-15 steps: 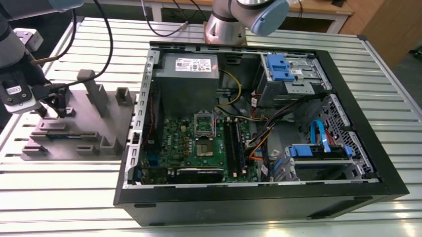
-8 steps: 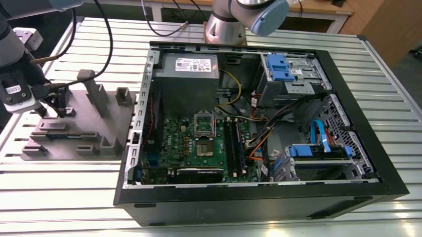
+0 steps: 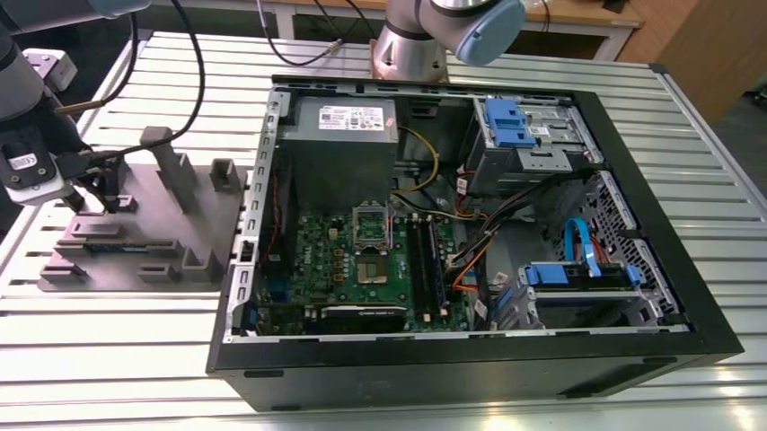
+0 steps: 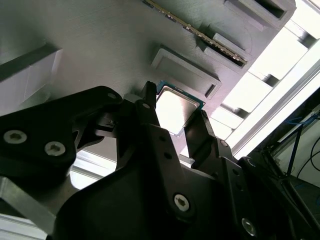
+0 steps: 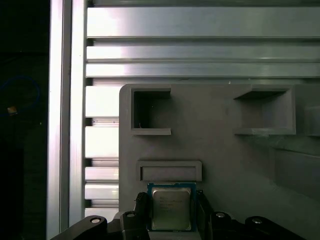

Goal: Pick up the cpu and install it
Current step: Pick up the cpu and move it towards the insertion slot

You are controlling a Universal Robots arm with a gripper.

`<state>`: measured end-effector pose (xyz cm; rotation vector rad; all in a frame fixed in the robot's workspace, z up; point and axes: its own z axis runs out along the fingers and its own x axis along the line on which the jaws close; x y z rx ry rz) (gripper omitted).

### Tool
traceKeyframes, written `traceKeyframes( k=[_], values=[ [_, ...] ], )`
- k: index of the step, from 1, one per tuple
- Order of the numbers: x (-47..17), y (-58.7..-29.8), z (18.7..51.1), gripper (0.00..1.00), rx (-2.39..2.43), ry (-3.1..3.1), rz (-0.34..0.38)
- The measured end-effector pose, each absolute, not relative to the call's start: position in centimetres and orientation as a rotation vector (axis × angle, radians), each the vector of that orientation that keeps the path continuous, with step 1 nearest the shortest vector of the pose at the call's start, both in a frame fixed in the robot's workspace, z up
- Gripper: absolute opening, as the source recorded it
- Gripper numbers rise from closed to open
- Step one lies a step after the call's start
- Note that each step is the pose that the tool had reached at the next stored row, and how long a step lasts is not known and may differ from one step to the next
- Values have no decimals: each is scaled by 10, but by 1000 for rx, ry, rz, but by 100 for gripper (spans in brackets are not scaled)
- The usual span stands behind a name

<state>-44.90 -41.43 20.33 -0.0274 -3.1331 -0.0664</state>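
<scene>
Scene: the gripper (image 3: 96, 199) is down over a grey holder block (image 3: 168, 215) on the slatted metal surface (image 3: 120, 359), at the exterior view's left of the open computer case (image 3: 480, 373).
The cpu: the cpu (image 5: 171, 209) lies flat, silvery top upward, on the holder block just beside a low raised rectangular frame (image 5: 170, 171), well apart from the case.
Jaws: in both wrist views the jaws stand one on each side of the cpu, drawn in against two opposite edges and clamped on it.
Step in hand: by the look of it, the pick-up; the chip is gripped but sits at the level of the block, and no lift shows.
Progress: early. The socket (image 3: 373, 271) on the board inside the case has a dark centre with no chip in it.
Next move calls for: a straight, level rise clear of the raised frame, with the grip on the thin edges kept even so the chip does not tilt or slip.
Risk: a thin, smooth part held only at its edges could twist in the jaws.
</scene>
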Motion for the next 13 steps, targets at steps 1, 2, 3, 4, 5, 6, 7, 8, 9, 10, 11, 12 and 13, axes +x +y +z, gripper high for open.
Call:
traceKeyframes(
  k=[1, 2, 3, 4, 5, 6, 7, 8, 9, 10, 11, 12, 13],
  values=[
    [-449, -414, 203, 47, -27, -3133, -66],
    [-449, -414, 204, 47, -27, -3133, -66],
    [-449, -414, 204, 47, -27, -3133, -66],
    [-449, -414, 204, 47, -27, -3133, -66],
    [-449, -414, 205, 47, -27, -3133, -66],
    [-449, -414, 205, 47, -27, -3133, -66],
    [-449, -414, 205, 47, -27, -3133, -66],
    [-449, -414, 206, 47, -27, -3133, -66],
    [-449, -414, 206, 47, -27, -3133, -66],
    [-449, -414, 207, 47, -27, -3133, -66],
    [-449, -414, 207, 47, -27, -3133, -66],
    [-449, -414, 208, 47, -27, -3133, -66],
    [-449, -414, 209, 47, -27, -3133, -66]
  ],
)
